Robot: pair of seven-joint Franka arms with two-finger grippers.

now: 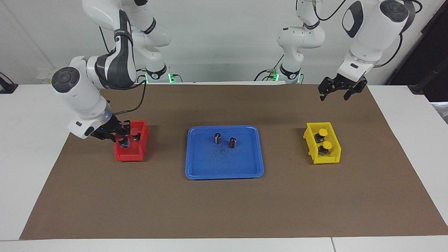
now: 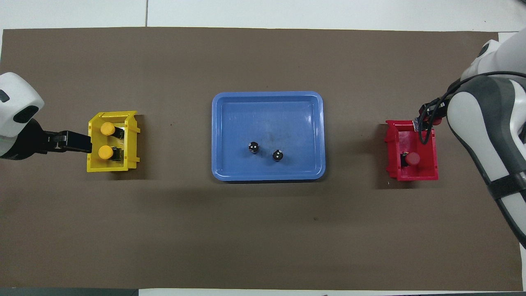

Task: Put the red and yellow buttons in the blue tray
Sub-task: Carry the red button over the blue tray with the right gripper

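the tabletop carries a brown mat. the blue tray lies mid-mat, and two dark cylinders stand in it on the part nearer the robots, close together but apart. a red bin sits toward the right arm's end, a yellow bin toward the left arm's end, both well apart from the tray.

the right end effector is up above the red bin's edge, its fingers closed on a red button, lifting it. a second red button lies in the same bin, nearer the robots. the left end effector hangs in the air over the mat on the robots' side of the yellow bin, fingers spread, holding nothing.

both yellow buttons lie in the yellow bin, one nearer the robots than the other.
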